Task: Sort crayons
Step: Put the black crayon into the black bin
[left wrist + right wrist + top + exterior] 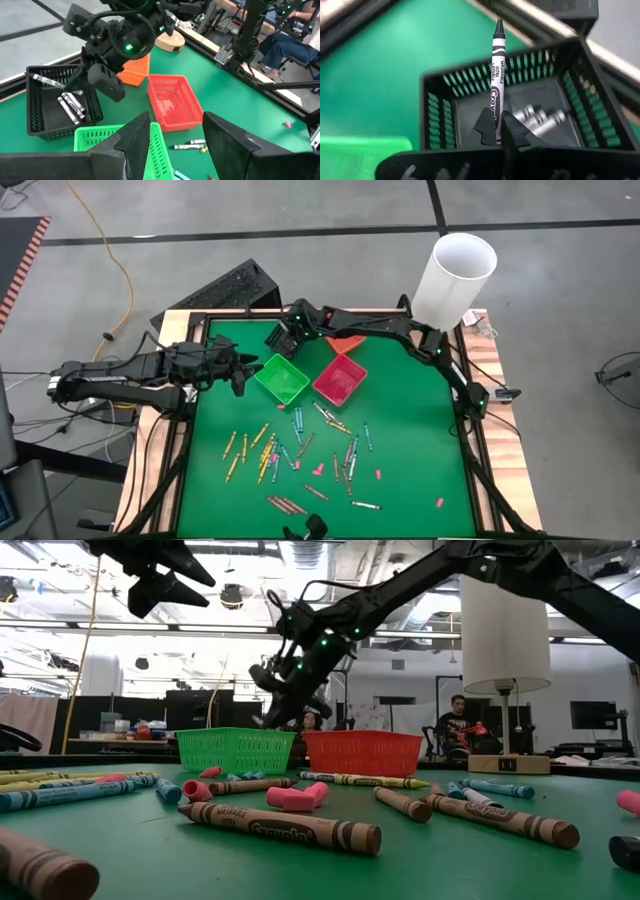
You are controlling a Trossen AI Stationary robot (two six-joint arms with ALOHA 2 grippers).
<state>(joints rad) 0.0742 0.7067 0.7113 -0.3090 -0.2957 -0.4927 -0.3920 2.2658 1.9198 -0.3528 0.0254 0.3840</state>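
Your right claw (497,131) is clamped on the lower end of a black crayon (497,65) and hangs over the black bin (600,100) at the far-left corner of the tabletop (410,440), where a few crayons of the same kind already lie. Expect it to be light, stiff and brittle, with a slick paper wrap; held by one end it may pivot, so release it low inside the bin walls. Your left claw (175,145) hovers with its fingers apart above the green bin (281,378), holding nothing. The loose crayons (300,455) lie scattered on the near half, some touching or crossed; take one across its middle where it lies alone. The red bin (340,380) sits just beside the green one, so room there is tight; the right side of the tabletop is more open.
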